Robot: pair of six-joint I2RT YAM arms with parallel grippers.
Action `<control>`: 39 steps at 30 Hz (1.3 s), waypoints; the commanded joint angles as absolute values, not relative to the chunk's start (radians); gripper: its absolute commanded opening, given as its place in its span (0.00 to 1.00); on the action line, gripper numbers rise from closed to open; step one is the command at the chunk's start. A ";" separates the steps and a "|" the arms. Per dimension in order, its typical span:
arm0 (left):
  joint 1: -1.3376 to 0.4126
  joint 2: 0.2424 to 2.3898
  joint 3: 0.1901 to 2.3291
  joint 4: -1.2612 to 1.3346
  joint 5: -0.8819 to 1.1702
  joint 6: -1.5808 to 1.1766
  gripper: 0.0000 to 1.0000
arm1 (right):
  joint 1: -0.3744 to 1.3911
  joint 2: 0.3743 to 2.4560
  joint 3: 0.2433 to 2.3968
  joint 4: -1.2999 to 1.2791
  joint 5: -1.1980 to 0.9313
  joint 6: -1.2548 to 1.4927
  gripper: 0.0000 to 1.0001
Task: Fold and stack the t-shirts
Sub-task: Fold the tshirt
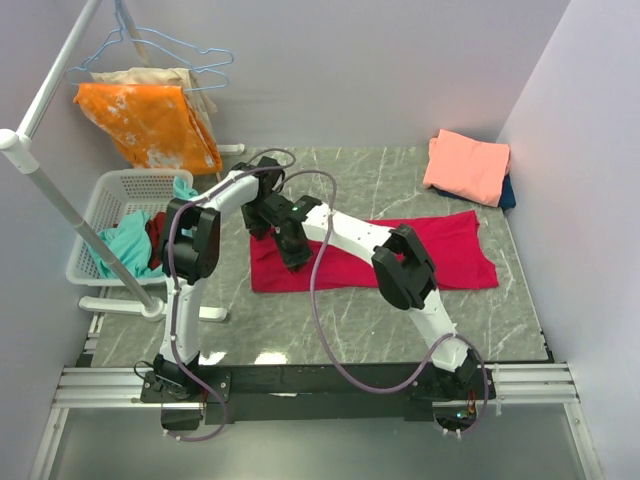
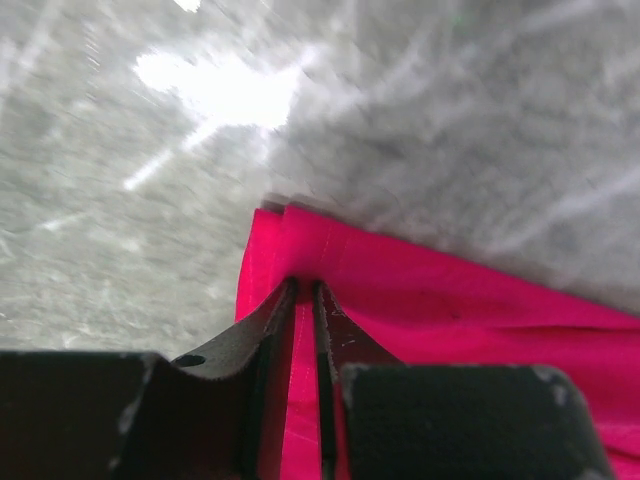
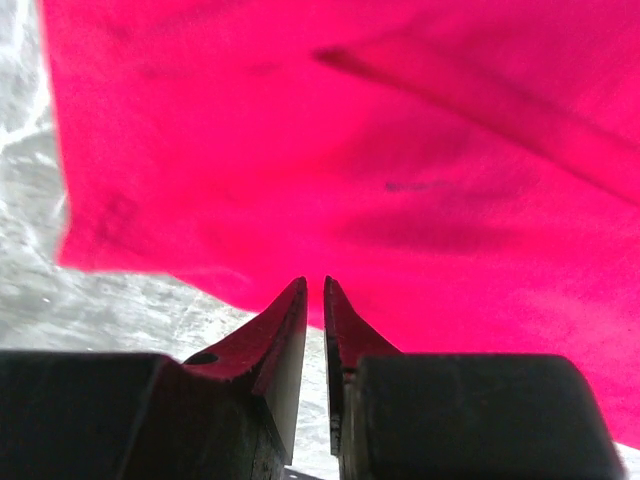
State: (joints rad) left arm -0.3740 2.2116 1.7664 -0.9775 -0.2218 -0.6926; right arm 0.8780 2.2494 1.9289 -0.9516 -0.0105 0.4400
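Left end effector [image 2: 305, 288] is pinching a corner of the crimson t-shirt [image 1: 450, 250], which is lying spread across the middle of the table [image 1: 380, 185], while the right end effector [image 3: 313, 285] is sitting almost closed at its edge, hold unclear.

Left gripper [image 2: 304, 286] sits at the bottom of the frame, fingers pinched on the folded edge of the red tee [image 2: 450, 310], which runs off lower right. Blurry grey table [image 2: 120, 250] fills the rest, with glare upper left.
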 commanded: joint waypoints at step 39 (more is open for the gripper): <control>-0.268 2.237 1.793 -0.956 -0.052 -0.598 0.22 | 1.072 2.100 1.684 -0.600 0.221 0.284 0.16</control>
